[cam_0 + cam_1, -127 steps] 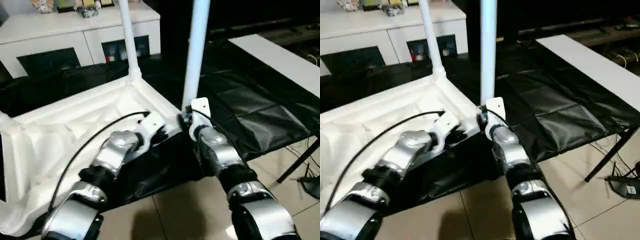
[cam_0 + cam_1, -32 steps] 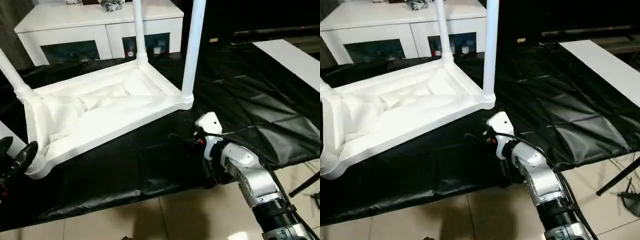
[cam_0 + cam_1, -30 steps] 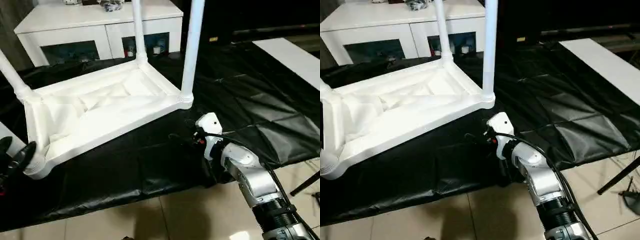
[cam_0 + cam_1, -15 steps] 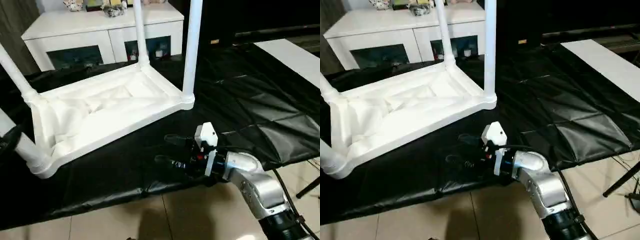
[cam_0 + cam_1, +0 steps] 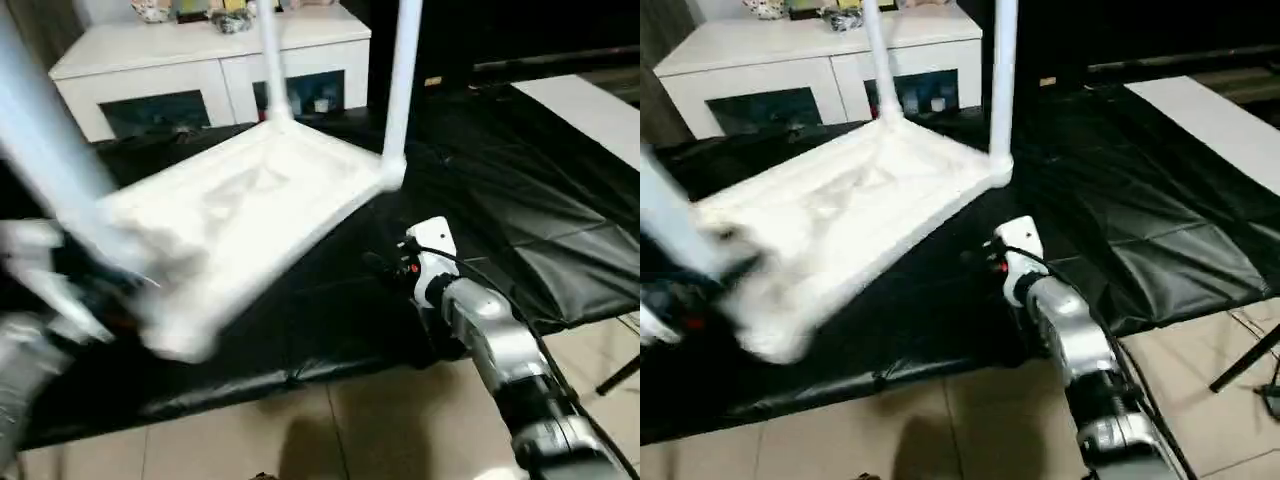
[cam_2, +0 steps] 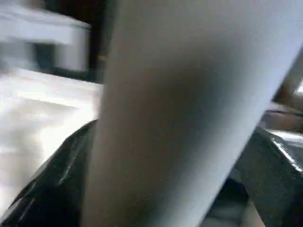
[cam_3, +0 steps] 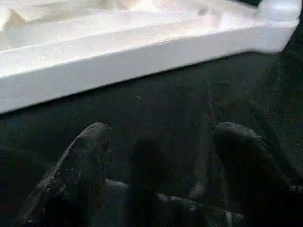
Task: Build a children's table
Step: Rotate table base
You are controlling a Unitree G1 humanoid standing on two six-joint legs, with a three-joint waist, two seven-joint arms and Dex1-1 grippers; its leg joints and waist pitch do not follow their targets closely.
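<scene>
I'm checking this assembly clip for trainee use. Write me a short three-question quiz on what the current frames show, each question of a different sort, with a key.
1. True or false: the tabletop lies upside down on the black cover, with legs pointing up.
2. Multiple choice: the right pincer is
A) shut on a leg
B) open, holding nothing, over the black cover
C) shut on the tabletop's rim
3. Fill in: behind the table stands a white ______ with dark glass doors.

Key
1. True. The far legs rise from its corner sockets.
2. B. In the right wrist view its two fingers stand apart over the cover, short of the tabletop's edge.
3. cabinet
</scene>
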